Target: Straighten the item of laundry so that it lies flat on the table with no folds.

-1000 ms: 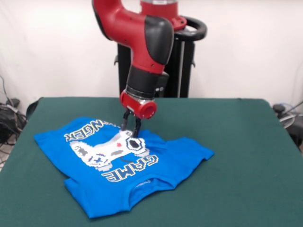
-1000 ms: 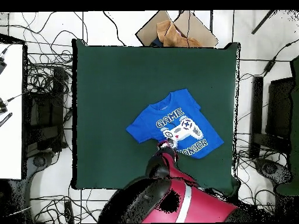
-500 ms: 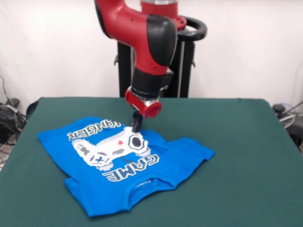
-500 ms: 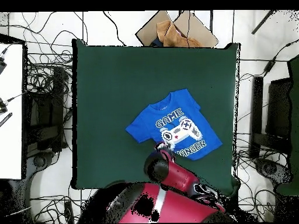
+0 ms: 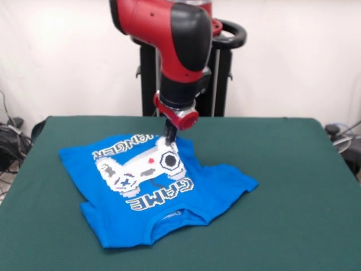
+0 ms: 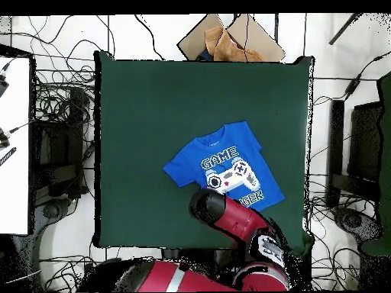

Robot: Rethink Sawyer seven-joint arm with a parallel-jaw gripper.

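Mostly flat T-shirt (image 5: 152,189) on the table (image 5: 293,186); pincer (image 5: 170,133) pinches its side, gripped edge bunched yet.

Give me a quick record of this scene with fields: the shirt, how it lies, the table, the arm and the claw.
shirt: small bright blue short-sleeved T-shirt with a pixel controller print and "GAME" lettering
lay: print side up, rumpled, side edge bunched under the claw, not yet flat
table: large rectangular table in dark green felt-like cloth
arm: red and black robot arm reaching down over the shirt's far edge
claw: claw closed, pinching the cloth at the side
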